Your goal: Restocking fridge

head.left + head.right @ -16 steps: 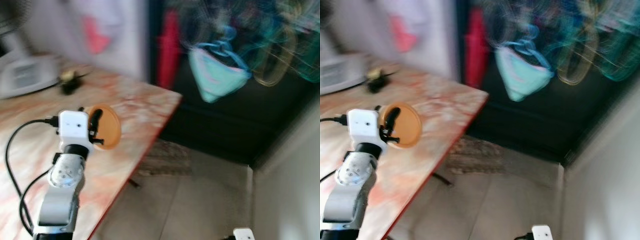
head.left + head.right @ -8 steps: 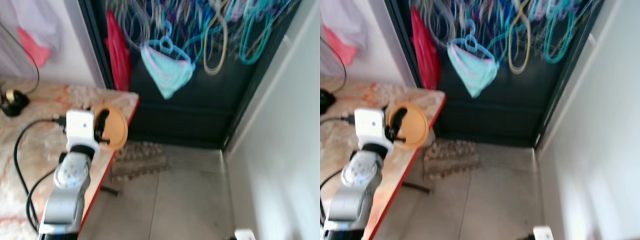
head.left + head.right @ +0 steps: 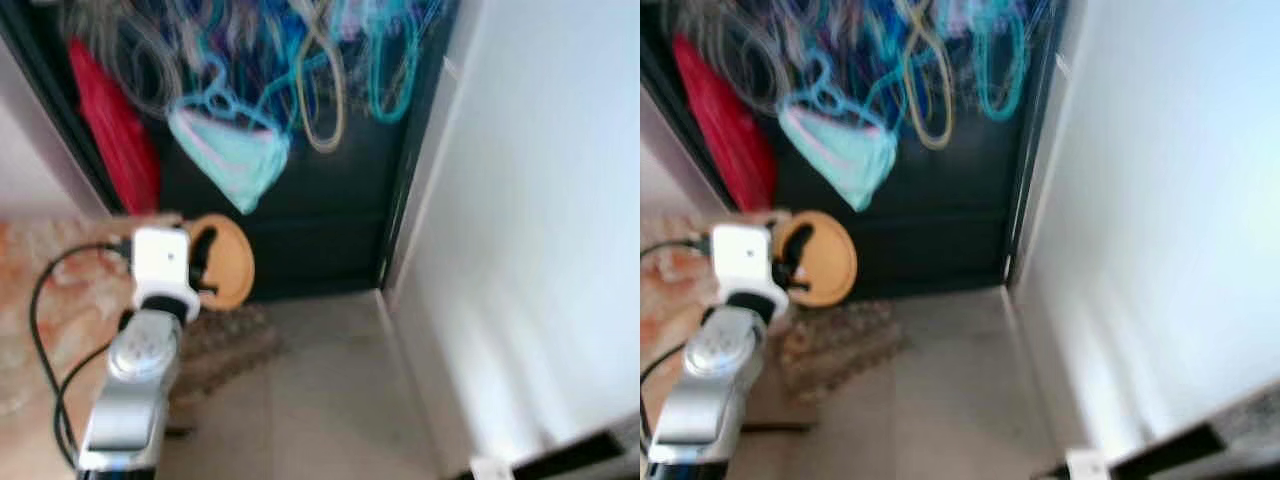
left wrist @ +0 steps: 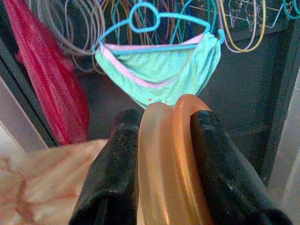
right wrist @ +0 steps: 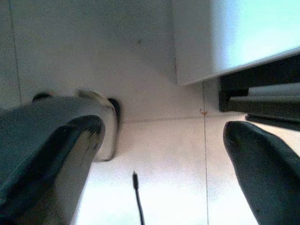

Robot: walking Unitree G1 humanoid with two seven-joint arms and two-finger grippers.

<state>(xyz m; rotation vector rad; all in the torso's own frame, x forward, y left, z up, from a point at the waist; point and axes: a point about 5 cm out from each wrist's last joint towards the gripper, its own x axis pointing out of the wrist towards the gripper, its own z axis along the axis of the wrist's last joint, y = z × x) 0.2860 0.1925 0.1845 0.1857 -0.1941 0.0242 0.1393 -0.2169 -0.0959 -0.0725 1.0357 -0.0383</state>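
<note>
I've got the left hand [image 4: 161, 140] up in front of me, its two black fingers [image 4: 117, 173] pinching an orange lid [image 4: 166, 159] edge-on between them; from the head camera that lid [image 3: 222, 262] shows as a round orange disc held at the left of the scene, above the far edge of the marbled bench [image 3: 50, 320]. The picture is blurred. Beyond the lid there's a dark doorway hung with a tangle of coloured hangers [image 3: 320, 70], one blue hanger carrying a turquoise garment [image 4: 159, 75], and a red bag [image 3: 115, 140] at the far left. The white side of the fridge runs down the right. Tiled floor [image 3: 320, 400] below. The right hand [image 5: 161, 154] hangs low over the floor, fingers spread wide apart, gripping nothing, with a thin black cable [image 5: 137, 197] lying beneath it.
</note>
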